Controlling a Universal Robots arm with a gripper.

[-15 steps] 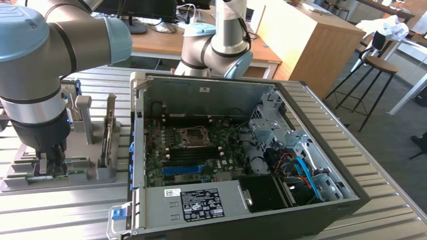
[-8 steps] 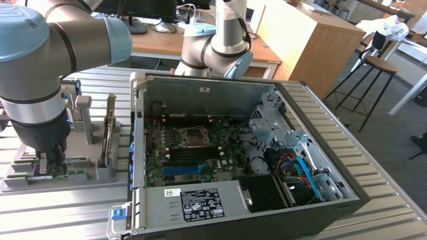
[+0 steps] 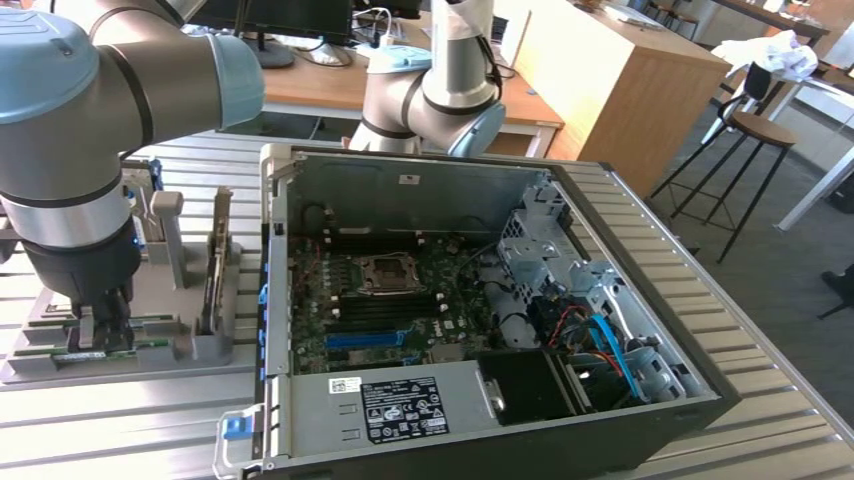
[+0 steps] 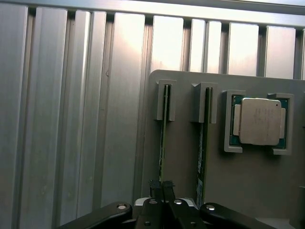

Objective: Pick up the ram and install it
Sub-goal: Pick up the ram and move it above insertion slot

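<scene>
The ram (image 4: 162, 143) is a thin green stick standing on edge in a slot of the grey holder (image 4: 181, 157). My gripper (image 4: 161, 187) is shut on the stick's middle, its black fingers pressed together over the top edge. In the exterior view the gripper (image 3: 100, 325) reaches down into the holder (image 3: 200, 345) on the exterior view's left, with the green ram (image 3: 127, 349) at its fingertips. A second, look-alike green stick (image 4: 201, 152) stands in the neighbouring slot.
A square silver CPU chip (image 4: 259, 120) sits in a pocket of the holder beside the sticks. The open computer case (image 3: 274, 300) lies to the exterior view's right of the holder, its motherboard (image 3: 387, 300) exposed. A second robot arm (image 3: 441, 90) stands behind the case.
</scene>
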